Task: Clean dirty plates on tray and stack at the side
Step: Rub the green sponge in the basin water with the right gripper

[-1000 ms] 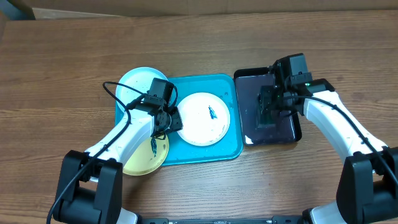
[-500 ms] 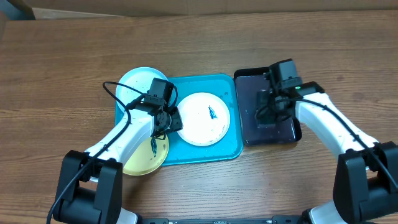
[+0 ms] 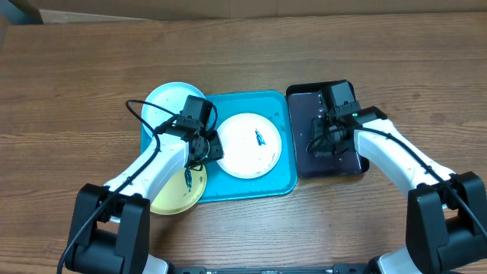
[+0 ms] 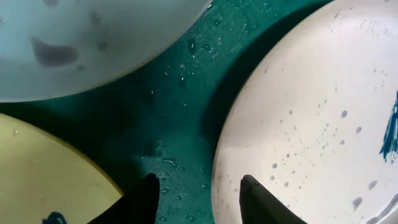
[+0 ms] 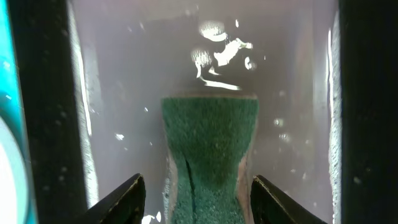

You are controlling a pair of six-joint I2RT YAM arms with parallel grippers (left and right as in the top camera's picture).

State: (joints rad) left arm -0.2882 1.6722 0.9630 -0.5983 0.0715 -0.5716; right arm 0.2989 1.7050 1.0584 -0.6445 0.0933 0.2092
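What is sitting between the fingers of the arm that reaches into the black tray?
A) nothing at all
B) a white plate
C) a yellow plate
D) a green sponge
D: the right wrist view shows the green sponge lying between the open fingers of the right gripper, on the wet floor of the black tray.

One plate point(image 3: 243, 152) lies in the tray point(image 3: 285, 183); a rear plate point(image 3: 163, 103) and front plate point(image 3: 179, 196) overlap its left edge. Right, a smaller tray point(image 3: 304, 103) holds a sponge point(image 5: 210, 143).
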